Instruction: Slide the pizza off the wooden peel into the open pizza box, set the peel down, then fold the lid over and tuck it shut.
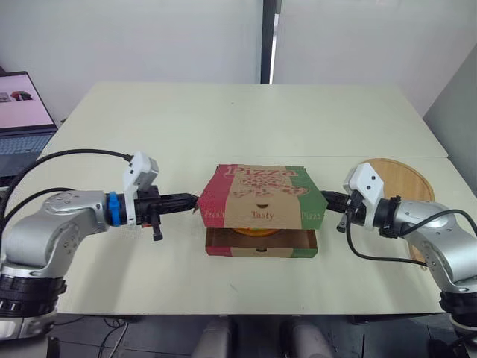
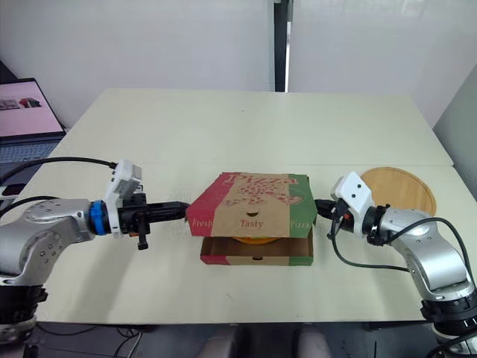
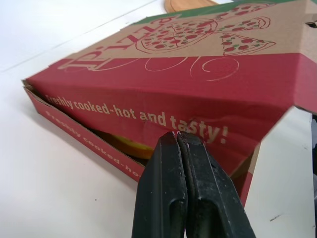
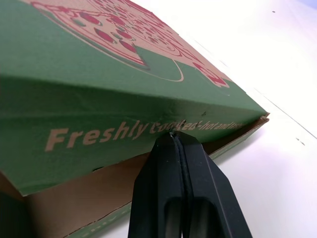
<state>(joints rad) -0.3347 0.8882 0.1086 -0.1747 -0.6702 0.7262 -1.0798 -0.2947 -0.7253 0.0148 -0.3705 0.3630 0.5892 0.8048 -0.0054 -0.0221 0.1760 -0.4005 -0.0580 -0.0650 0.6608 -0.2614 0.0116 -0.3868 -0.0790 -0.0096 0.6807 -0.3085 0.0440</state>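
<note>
Left end effector [image 1: 192,200]: reached in from the left at the height of the lid, its two black fingers [image 3: 163,188] pressed together with nothing between them; the tips sat against the red side flap of the lid.
Right end effector [image 1: 326,198]: reached in from the right, opposite the other one; its fingers [image 4: 158,193] were also closed on each other and held nothing, the tips touching the green side flap.
Pizza box [image 1: 261,216]: stood on the near middle of the counter, between the two end effectors, its printed front facing the near edge.
Lid [image 1: 261,186]: was folded down over the base but not tucked in; it sat tilted, higher at the near side, with the front flap hanging outside and above the front wall.
Base [image 1: 261,250]: lay flat on the counter, its near wall showing under the lid's front flap.
Pizza [image 1: 253,232]: was inside the box, a yellow-orange strip of it showing through the gap between lid and base.
Wooden peel [image 1: 402,179]: lay flat on the counter to the right of the box, apart from it, partly hidden by the right arm.
Counter [image 1: 223,119]: pale, and bare on its far half.
Laptop [image 1: 22,123]: stood open off the far left corner of the counter.
</note>
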